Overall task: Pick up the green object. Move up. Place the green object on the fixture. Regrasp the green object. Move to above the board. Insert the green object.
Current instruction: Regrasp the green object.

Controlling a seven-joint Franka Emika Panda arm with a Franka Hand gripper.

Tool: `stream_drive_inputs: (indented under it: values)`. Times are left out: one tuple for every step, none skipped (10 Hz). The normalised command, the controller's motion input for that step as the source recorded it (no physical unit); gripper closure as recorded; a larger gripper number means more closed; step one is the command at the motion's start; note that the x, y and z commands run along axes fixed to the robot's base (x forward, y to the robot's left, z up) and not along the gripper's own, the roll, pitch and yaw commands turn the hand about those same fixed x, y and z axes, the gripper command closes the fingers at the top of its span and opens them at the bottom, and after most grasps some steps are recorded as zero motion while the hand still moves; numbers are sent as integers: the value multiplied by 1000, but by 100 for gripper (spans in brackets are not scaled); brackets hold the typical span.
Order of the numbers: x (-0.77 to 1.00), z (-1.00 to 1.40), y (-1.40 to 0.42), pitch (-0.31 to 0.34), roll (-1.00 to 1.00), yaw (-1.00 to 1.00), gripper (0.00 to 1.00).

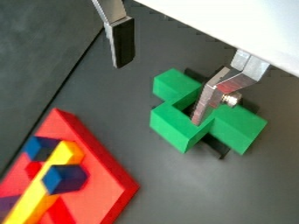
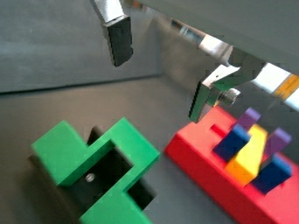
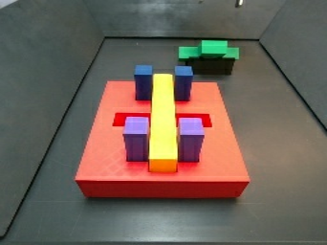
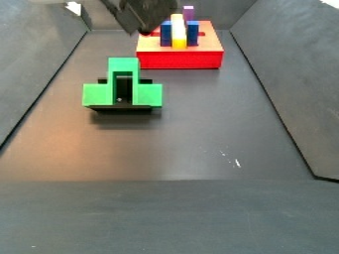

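Currently gripper (image 1: 163,74) is held open and empty above green object (image 1: 201,112), fingers spread well apart. Green object is seated on fixture (image 2: 100,179), apart from board (image 3: 161,144) carrying yellow bar (image 3: 163,120).

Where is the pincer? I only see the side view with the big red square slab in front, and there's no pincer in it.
Observer: The pincer hangs above the bright green cross-shaped block, its silver plates wide apart and holding nothing.
Operator: Does the green block have a hole in it?
Observer: Yes, a gap runs through its middle. In a wrist view, the small dark fixture underneath shows through it.
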Motion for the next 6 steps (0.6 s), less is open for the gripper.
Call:
stream_drive_inputs:
  values:
    - [-23,-134,-131,74,1000,74,0]
    - [-26,-143,-140,51,1000,94,0]
    - [-26,-151,-149,20,1000,134,0]
    - [-23,-146,-143,14,1000,166,0]
    - [-43,-137,-146,11,1000,217,0]
    - [-17,-134,-154,0,1000,280,0]
